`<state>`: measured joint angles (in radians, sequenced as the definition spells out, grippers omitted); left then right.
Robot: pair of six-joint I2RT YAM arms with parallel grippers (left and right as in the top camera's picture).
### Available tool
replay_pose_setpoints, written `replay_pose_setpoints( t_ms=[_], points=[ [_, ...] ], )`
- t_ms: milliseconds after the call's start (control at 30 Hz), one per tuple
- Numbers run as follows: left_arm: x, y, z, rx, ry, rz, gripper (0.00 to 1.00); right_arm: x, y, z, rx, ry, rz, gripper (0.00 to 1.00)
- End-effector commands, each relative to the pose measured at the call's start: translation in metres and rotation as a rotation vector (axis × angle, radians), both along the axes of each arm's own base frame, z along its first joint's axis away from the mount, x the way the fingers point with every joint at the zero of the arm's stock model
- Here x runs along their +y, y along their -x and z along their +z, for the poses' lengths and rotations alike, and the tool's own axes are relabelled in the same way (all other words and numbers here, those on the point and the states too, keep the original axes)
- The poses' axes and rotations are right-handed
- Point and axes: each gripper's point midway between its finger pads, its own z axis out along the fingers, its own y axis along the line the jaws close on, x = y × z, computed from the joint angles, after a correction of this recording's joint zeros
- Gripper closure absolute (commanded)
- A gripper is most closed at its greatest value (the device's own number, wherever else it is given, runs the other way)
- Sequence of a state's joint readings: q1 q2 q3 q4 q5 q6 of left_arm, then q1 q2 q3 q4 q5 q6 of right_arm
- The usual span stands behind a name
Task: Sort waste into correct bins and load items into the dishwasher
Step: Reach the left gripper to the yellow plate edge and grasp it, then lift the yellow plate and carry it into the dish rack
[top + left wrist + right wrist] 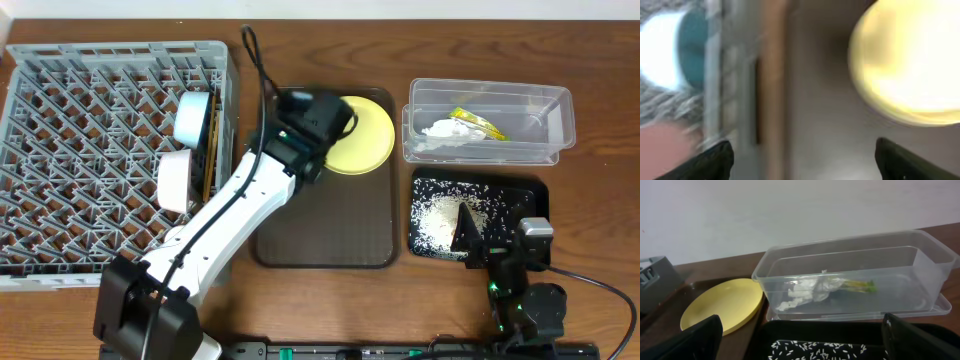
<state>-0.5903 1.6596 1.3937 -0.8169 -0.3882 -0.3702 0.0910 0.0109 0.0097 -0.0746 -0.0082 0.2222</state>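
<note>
The yellow plate (365,135) lies at the back right of the brown serving tray (325,235); it also shows in the left wrist view (907,62) and the right wrist view (722,305). My left gripper (300,108) is open and empty over the tray's back left, beside the plate. The grey dish rack (90,150) holds the pale blue bowl (192,115) and a white bowl (175,180) on edge. The clear tub (490,120) holds the tissue (440,130) and wrapper (478,122). Rice (435,220) lies in the black tray (480,190). My right gripper (500,250) is open over the black tray's near edge.
The rack fills the left of the wooden table (600,210). A black cable (258,60) runs from my left gripper back along my left arm. The left wrist view is blurred. The cup and chopsticks are not clearly visible.
</note>
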Motion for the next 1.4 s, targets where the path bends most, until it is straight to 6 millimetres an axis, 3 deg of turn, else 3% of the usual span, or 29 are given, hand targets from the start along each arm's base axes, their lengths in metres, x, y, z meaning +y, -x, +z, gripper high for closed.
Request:
replay_pose_setpoints(
  t_ms=[0, 133, 333, 700, 800, 933, 1067, 1133, 1200, 1233, 1300, 1367],
  points=[
    [-0.035, -0.013, 0.004, -0.008, 0.188, -0.080, 0.10, -0.002, 0.000, -0.001, -0.002, 0.014, -0.008, 0.01],
    [-0.047, -0.044, -0.001, -0.039, 0.334, -0.085, 0.12, -0.002, 0.000, -0.001, -0.002, 0.014, -0.007, 0.01],
    [-0.031, -0.073, -0.053, 0.049, 0.412, -0.032, 0.19, -0.002, 0.000, -0.001, -0.002, 0.014, -0.007, 0.01],
    [-0.043, -0.068, -0.138, 0.227, 0.423, -0.035, 0.31, -0.002, 0.000, -0.001, -0.002, 0.014, -0.008, 0.01],
    [-0.042, -0.068, -0.151, 0.245, 0.416, -0.029, 0.32, -0.002, 0.000, -0.001, -0.002, 0.014, -0.008, 0.01],
    [-0.042, -0.069, -0.156, 0.244, 0.412, -0.027, 0.37, -0.002, 0.000, -0.001, -0.002, 0.014, -0.007, 0.01],
    [-0.040, -0.070, -0.157, 0.242, 0.403, -0.023, 0.51, -0.002, 0.000, -0.001, -0.002, 0.014, -0.007, 0.01],
    [-0.037, -0.068, -0.159, 0.244, 0.385, -0.014, 0.67, -0.002, 0.000, -0.001, -0.002, 0.014, -0.008, 0.01],
    [-0.035, -0.064, -0.161, 0.264, 0.378, -0.009, 0.90, -0.002, 0.000, -0.001, -0.002, 0.014, -0.007, 0.01],
    [-0.034, -0.062, -0.161, 0.271, 0.375, -0.008, 0.94, -0.002, 0.000, -0.001, -0.002, 0.014, -0.007, 0.01],
    [-0.033, -0.058, -0.153, 0.277, 0.363, -0.026, 0.94, -0.002, 0.000, -0.001, -0.002, 0.014, -0.007, 0.01],
    [-0.028, -0.055, -0.133, 0.265, 0.331, -0.059, 0.94, -0.002, 0.000, -0.001, -0.002, 0.014, -0.008, 0.01]
  ],
)
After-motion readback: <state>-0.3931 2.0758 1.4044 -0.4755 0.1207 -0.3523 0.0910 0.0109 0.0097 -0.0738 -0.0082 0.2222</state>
